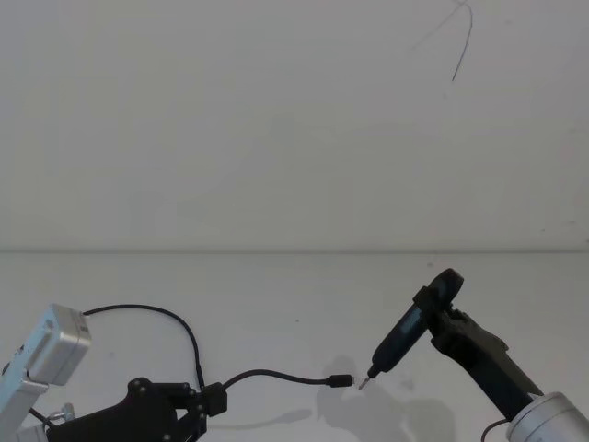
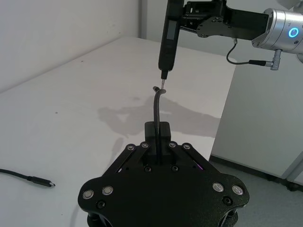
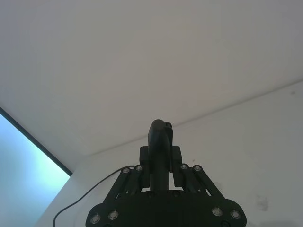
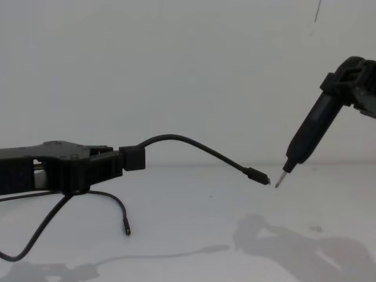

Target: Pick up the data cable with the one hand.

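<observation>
- Data cable (image 4: pixel 194 144) is held off the white table (image 4: pixel 194 205) by the left gripper (image 4: pixel 130 159), clenched on it partway along.
- One plug end (image 4: pixel 258 175) is arched forward in mid-air; the other end (image 4: pixel 126 229) hangs toward the table below the gripper.
- Pen-shaped tool (image 4: pixel 308 138) is clamped in the right gripper (image 1: pixel 440 311), tilted, its pale tip (image 4: pixel 278 181) just beside the raised plug.
- No containers are seen.

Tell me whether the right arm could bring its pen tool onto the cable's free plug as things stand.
Probably yes. The pen tool, shut in the right gripper, has its tip right beside the plug of the data cable that the left gripper holds up, nothing between.
</observation>
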